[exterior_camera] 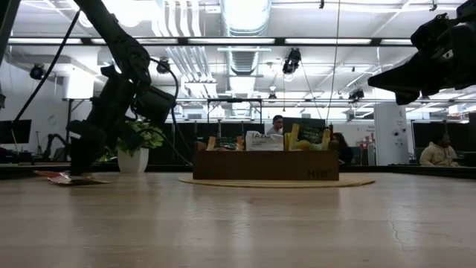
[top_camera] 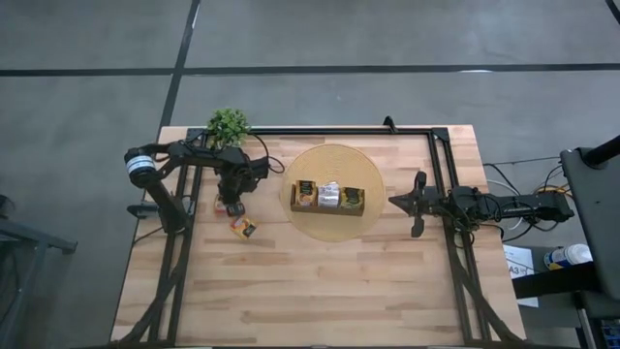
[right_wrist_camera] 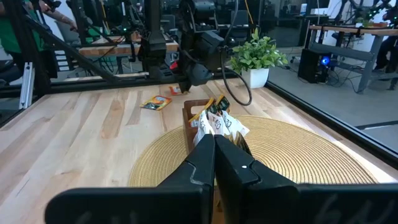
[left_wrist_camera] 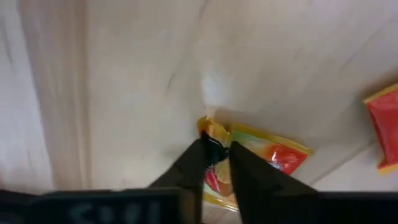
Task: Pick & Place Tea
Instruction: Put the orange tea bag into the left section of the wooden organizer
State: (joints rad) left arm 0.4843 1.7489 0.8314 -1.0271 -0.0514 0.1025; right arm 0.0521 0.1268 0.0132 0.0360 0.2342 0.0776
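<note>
My left gripper (top_camera: 231,206) (left_wrist_camera: 216,146) stands low over the table's left part, pointing steeply down, closing on a yellow-red tea sachet (left_wrist_camera: 261,155) that lies on the wood. A second sachet (top_camera: 243,228) (left_wrist_camera: 385,127) lies loose on the table just nearer the front edge. The dark brown box (top_camera: 329,197) with several sachets standing in it rests on a round woven mat (top_camera: 334,165) at the table's middle. My right gripper (top_camera: 395,202) (right_wrist_camera: 214,140) hovers shut and level, to the right of the mat. My left gripper is closing on the sachet near one corner, at its yellow edge (left_wrist_camera: 208,127), with the two fingertips (left_wrist_camera: 196,158). The fingers come from above, slanting steeply down. The sachet lies flat on the table, its red-and-yellow face showing beyond the fingers.
A small potted plant (top_camera: 229,124) stands at the far left corner, just behind my left arm. A black frame runs along the table's far and side edges (top_camera: 339,130). Bare wood fills the table's near half (top_camera: 320,291). People sit in the room behind.
</note>
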